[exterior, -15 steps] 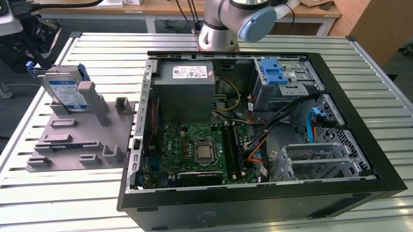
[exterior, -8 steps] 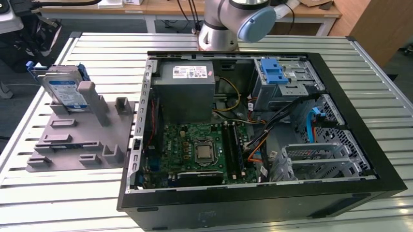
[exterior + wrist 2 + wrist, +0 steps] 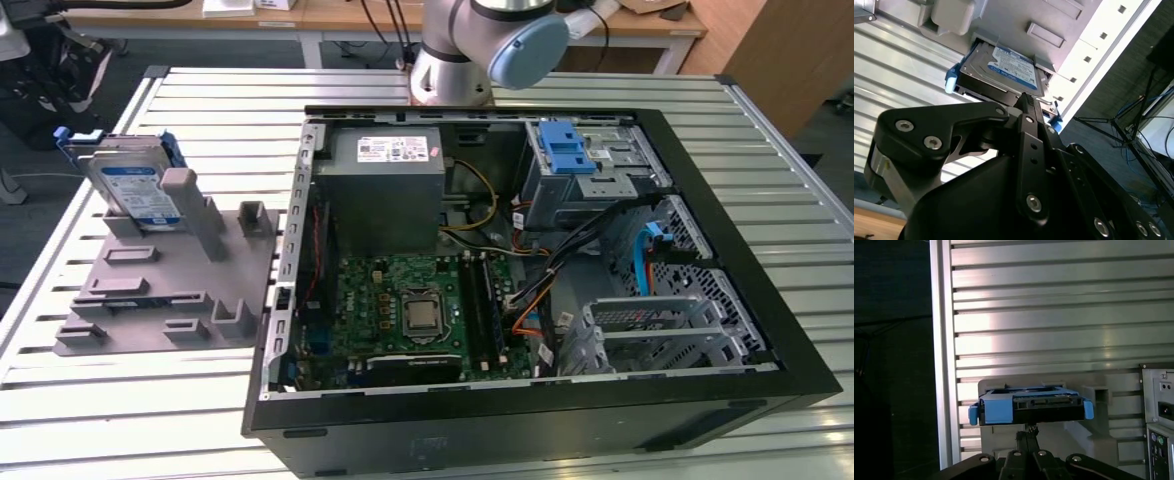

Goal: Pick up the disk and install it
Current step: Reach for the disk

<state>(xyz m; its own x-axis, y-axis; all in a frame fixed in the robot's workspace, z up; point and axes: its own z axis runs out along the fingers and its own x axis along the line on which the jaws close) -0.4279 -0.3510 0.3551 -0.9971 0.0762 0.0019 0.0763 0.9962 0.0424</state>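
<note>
Gripper (image 3: 1026,430): fingers drawn together, nothing between them; in the first wrist view the tips point toward the disk (image 3: 134,188), apart from it.
Disk: on edge in its blue bracket, slotted into the grey fixture (image 3: 160,290), on the exterior view's left of the computer case (image 3: 534,425).
Grey fixture: just beside the case wall.
Computer case: open, on the slatted table (image 3: 134,400).
Drive cage (image 3: 571,160): inside the case, blue-latched.

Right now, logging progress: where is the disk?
The disk stands upright in the grey holder on the exterior view's left, beside the open computer case, not yet installed.
</note>
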